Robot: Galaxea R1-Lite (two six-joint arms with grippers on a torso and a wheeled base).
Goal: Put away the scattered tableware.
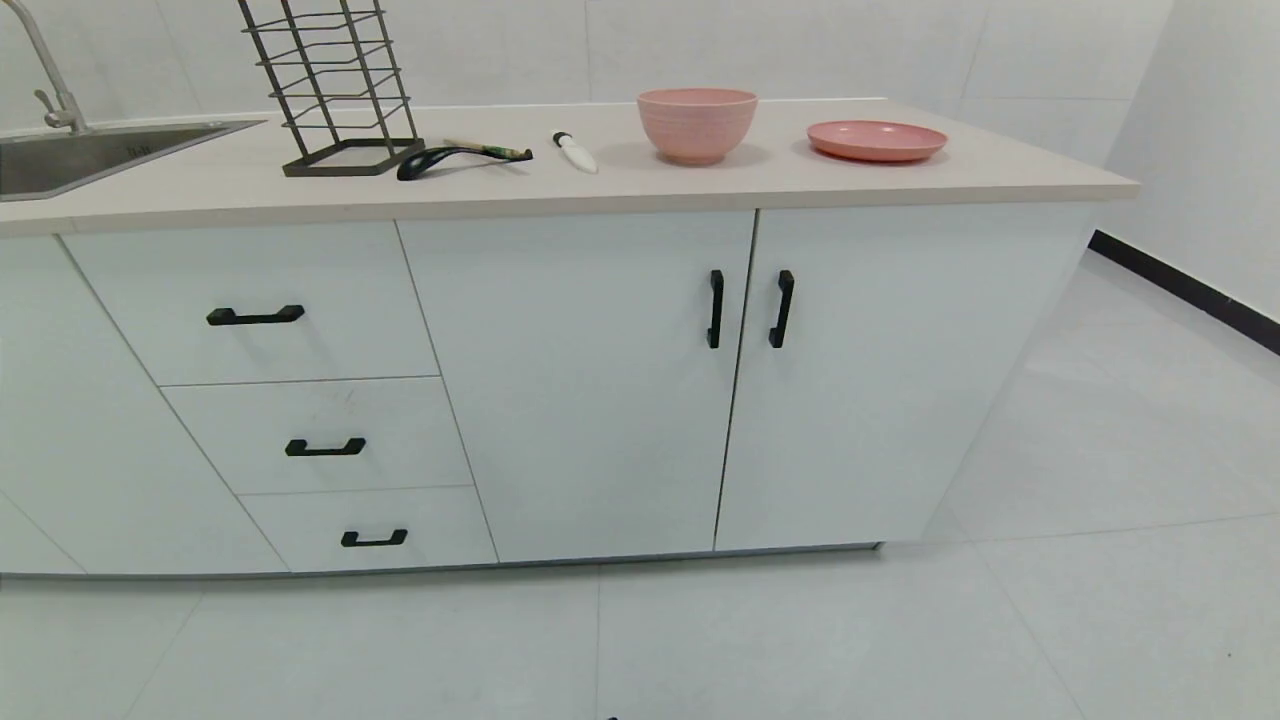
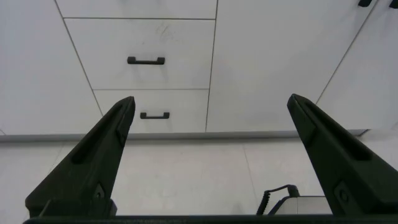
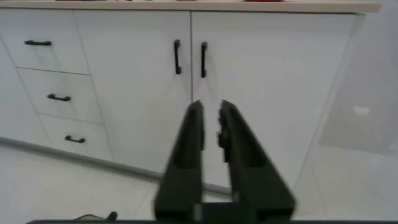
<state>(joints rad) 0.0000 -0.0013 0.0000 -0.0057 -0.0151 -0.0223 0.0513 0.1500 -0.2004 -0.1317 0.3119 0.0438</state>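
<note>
On the counter stand a pink bowl and, to its right, a flat pink plate. Left of the bowl lie a white utensil with a dark tip and a black ladle with a wooden handle, beside a black wire dish rack. My left gripper hangs open low before the drawers, nothing between its fingers. My right gripper is partly open, its fingers moving apart, facing the double cabinet doors from a distance.
A steel sink with a tap sits at the counter's far left. Three drawers with black handles are below, two doors with vertical handles to the right. Open tiled floor lies in front and to the right.
</note>
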